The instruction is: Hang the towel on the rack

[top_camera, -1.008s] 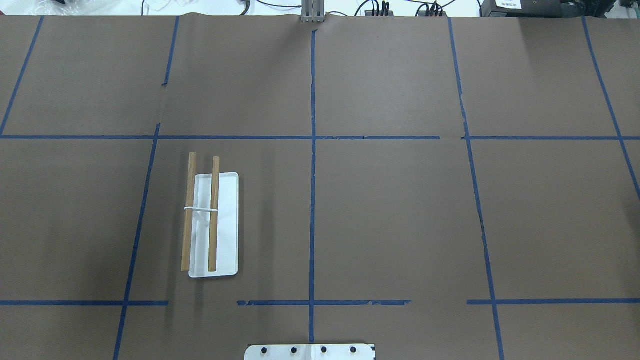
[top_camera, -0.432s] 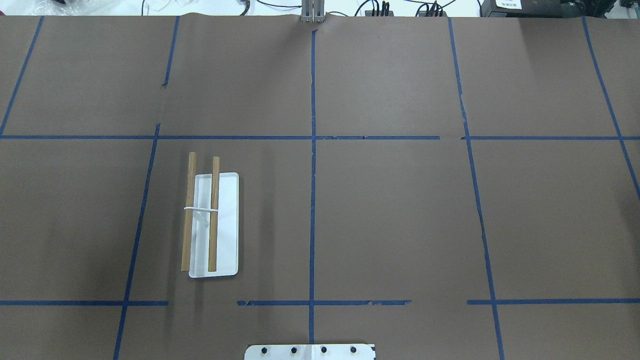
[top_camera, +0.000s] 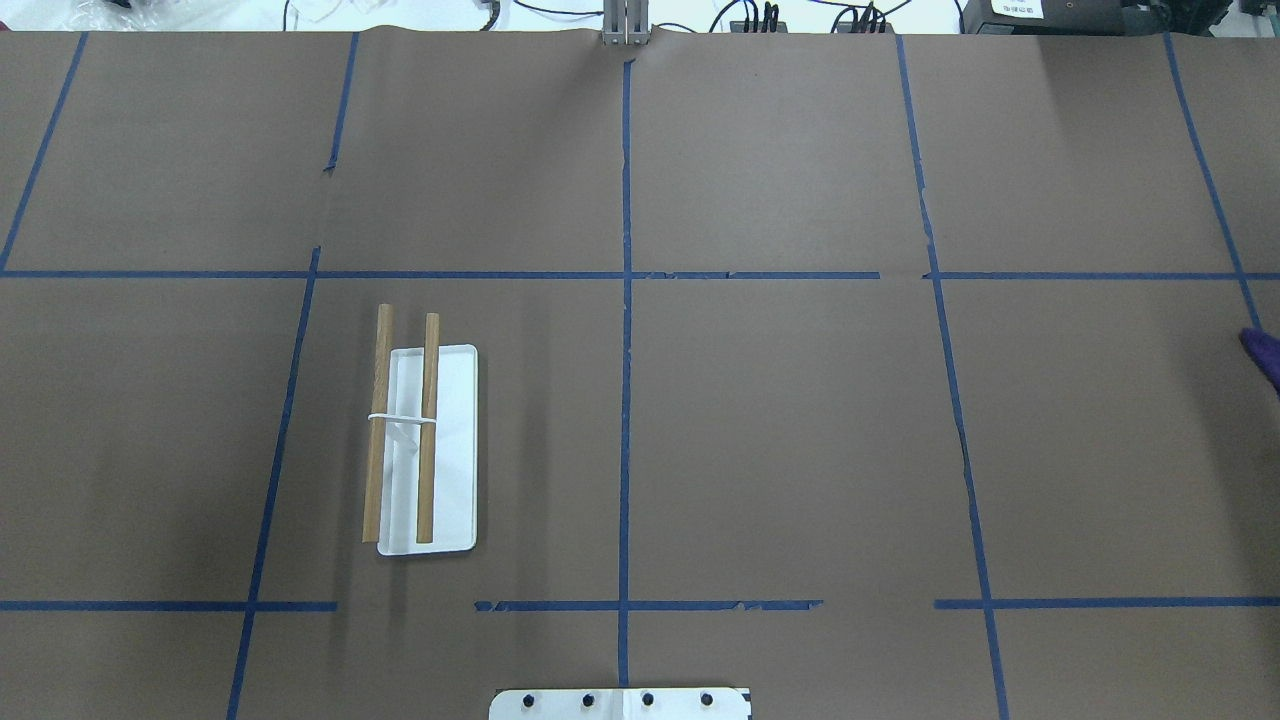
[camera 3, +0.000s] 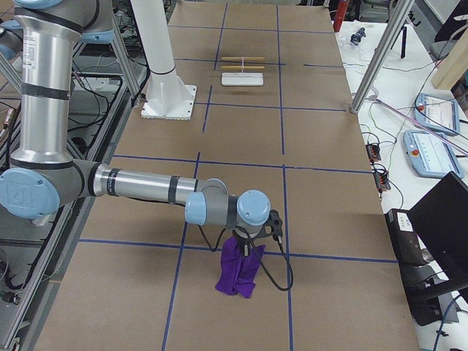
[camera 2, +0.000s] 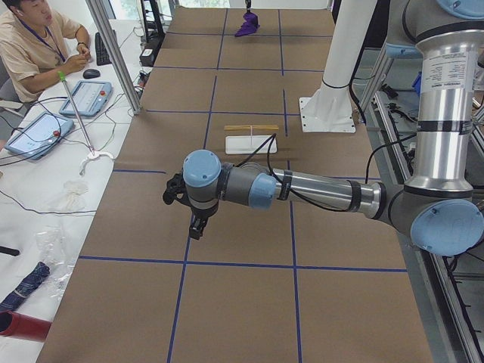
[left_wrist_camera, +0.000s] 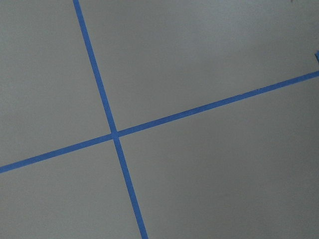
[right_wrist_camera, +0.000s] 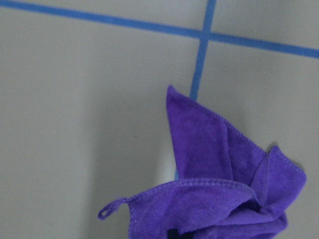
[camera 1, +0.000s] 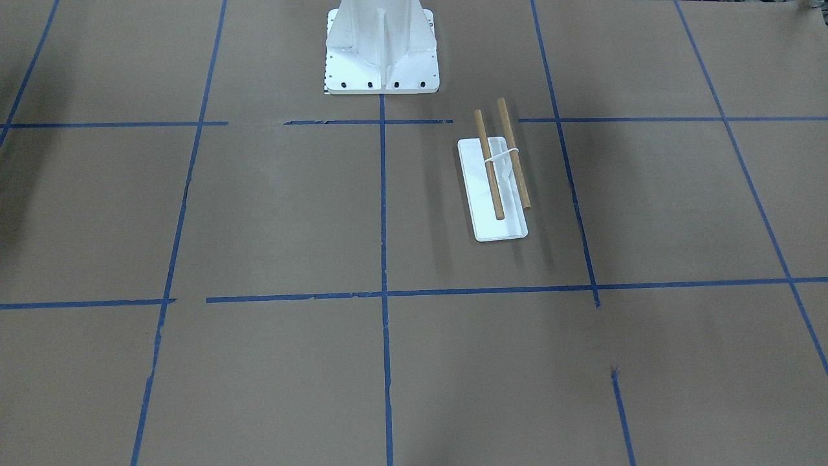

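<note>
The rack [top_camera: 450, 450] has a white tray base and two wooden bars. It stands left of the table's middle and also shows in the front view [camera 1: 498, 223]. The purple towel [camera 3: 238, 272] hangs bunched under my right gripper [camera 3: 247, 243], clear of the table near its right end. Its folds show in the lower right of the right wrist view [right_wrist_camera: 219, 199], and its tip shows at the overhead view's right edge [top_camera: 1264, 356]. The right gripper's jaws are shut on it. My left gripper [camera 2: 195, 227] points down over bare paper at the left end, and I cannot tell its state.
Brown paper with a blue tape grid [top_camera: 625, 275] covers the table. The white robot pedestal [camera 1: 381, 45] stands at the near middle edge. An operator [camera 2: 30, 45] and teach pendants [camera 2: 87, 97] are beside the table's far long side.
The tip of the purple towel has come into the overhead view at its right edge. The rack has not moved.
</note>
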`<state>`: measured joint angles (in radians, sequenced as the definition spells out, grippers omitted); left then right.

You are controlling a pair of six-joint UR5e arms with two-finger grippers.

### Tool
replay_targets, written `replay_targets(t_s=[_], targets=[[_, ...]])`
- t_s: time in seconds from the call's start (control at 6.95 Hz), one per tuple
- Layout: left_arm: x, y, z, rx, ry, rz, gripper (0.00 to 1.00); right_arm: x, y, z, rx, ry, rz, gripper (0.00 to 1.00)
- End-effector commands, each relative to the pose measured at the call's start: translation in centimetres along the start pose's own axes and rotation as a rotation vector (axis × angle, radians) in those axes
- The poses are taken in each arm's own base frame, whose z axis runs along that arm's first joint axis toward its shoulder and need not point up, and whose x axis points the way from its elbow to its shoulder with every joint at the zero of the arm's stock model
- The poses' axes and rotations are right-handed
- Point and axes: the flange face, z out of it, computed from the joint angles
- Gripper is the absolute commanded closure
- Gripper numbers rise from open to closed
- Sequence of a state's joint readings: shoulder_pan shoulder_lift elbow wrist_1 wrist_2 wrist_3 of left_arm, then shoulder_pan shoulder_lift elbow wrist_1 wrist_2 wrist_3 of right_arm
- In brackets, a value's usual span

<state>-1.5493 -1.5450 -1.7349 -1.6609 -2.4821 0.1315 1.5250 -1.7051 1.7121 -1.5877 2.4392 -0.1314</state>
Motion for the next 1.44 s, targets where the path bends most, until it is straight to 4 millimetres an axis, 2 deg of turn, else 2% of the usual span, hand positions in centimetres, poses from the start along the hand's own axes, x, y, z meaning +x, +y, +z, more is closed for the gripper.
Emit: replay_targets(t_s=[0.0, 0.14, 0.29, 0.43, 0.58, 0.72, 0.86, 1.01, 1.15, 1.3], targets=[[1.1, -0.3, 0.0, 0.037, 0.118, 0.020, 0.00, -10.8, -0.9, -8.2, 0.103, -0.056, 0.132, 1.00], [1.8, -1.1, -0.3, 0.063, 0.120, 0.003, 0.00, -15.9, -3.1, -9.8, 0.104, -0.187, 0.203, 1.00], [4.3, -2.3, 0.3, 0.086, 0.142, -0.075, 0.00, -23.6, -6.0, -11.2, 0.080, -0.250, 0.278, 1.00], [7.7, -3.1, 1.5, 0.119, 0.187, -0.156, 0.00, -31.3, -9.1, -12.8, 0.071, -0.284, 0.345, 1.00], [11.7, -3.6, 3.5, 0.125, 0.253, -0.209, 0.00, -37.8, -10.7, -13.0, 0.039, -0.310, 0.381, 1.00], [16.5, -5.8, 4.7, 0.113, 0.330, -0.299, 0.00, -44.9, -11.6, -12.4, 0.019, -0.311, 0.431, 1.00], [21.3, -9.6, 5.0, 0.086, 0.389, -0.397, 0.00, -50.9, -11.4, -11.2, 0.005, -0.309, 0.449, 1.00], [24.9, -11.6, 5.2, 0.058, 0.425, -0.431, 0.00, -55.5, -10.6, -9.8, -0.018, -0.309, 0.436, 1.00], [26.1, -11.7, 5.6, 0.046, 0.435, -0.423, 0.00, -58.6, -9.9, -8.9, -0.035, -0.328, 0.381, 1.00], [27.8, -12.1, 6.4, 0.033, 0.450, -0.394, 0.00, -60.1, -9.1, -8.2, -0.043, -0.352, 0.331, 1.00]])
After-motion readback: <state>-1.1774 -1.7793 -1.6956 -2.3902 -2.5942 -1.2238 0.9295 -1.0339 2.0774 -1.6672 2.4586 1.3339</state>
